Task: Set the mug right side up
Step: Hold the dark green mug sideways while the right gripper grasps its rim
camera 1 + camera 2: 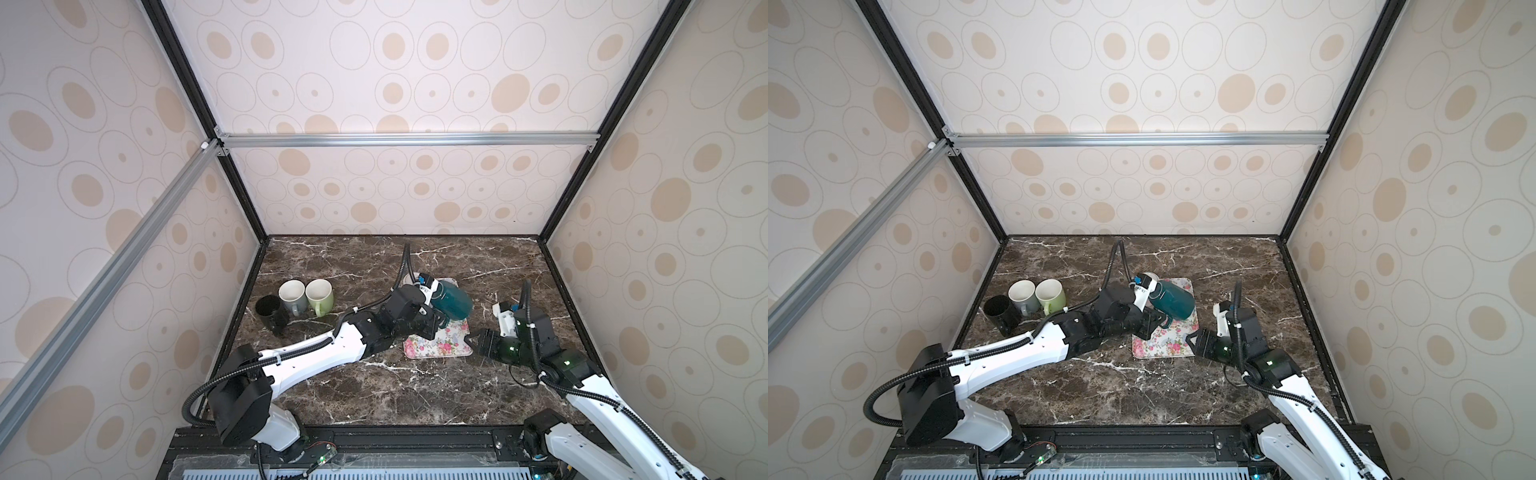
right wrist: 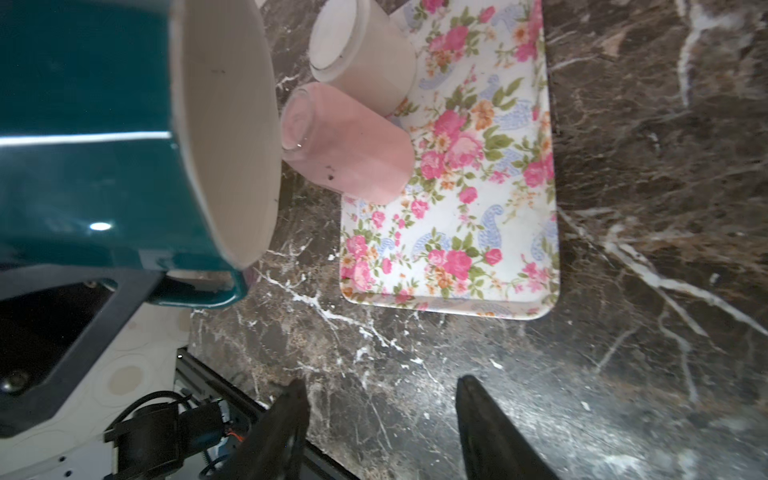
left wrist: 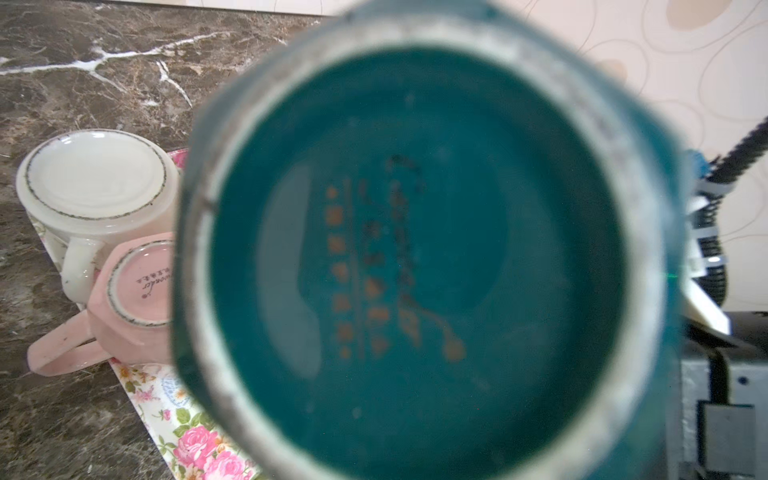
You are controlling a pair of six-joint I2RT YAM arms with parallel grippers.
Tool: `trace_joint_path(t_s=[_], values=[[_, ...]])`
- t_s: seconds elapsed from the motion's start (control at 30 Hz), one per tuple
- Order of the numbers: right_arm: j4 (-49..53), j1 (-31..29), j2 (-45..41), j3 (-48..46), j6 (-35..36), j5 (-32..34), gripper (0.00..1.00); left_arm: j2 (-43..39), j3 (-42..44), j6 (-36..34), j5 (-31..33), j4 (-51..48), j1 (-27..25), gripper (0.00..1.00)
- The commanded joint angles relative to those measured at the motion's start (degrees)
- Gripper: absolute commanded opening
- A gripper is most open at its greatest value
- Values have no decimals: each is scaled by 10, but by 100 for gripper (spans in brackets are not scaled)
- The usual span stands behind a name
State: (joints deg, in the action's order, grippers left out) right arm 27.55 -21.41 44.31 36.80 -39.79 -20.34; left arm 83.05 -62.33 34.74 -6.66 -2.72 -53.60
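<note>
We find the tray [image 1: 436, 347] on the desk [image 1: 374, 395], right of centre, with three mugs [image 1: 292, 293] clustered well to its left by the desk's edge. Two overturned mugs [image 2: 357, 145] stand side by side on the tray's far end, and the held mug [image 1: 454, 304] hangs on its side just above them.

The left arm [image 1: 316, 353] and right arm [image 1: 602, 399] wore glossy white shells between boxy matte-black joint housings [image 1: 241, 411], and black corrugated conduit [image 1: 405, 259] ran along them, cinched with white zip ties [image 1: 277, 360]. A small green light [image 1: 566, 363] glowed on the right arm's dark housing. The right gripper [image 2: 382, 380] ended in two black, tapered jaws.
</note>
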Motion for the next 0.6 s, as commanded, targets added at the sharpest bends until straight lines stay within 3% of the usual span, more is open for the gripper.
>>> trace_joint_path(t_s=[0.0,0.3,0.57], values=[[-54,2,3,20,-39,-57,59,-51,-7,41,-9,98,7,0],[-195,2,8,29,-98,-135,59,-108,33,92,-17,165,23,0],[-314,2,9,29,-138,-173,59,-126,52,125,-64,223,34,0]])
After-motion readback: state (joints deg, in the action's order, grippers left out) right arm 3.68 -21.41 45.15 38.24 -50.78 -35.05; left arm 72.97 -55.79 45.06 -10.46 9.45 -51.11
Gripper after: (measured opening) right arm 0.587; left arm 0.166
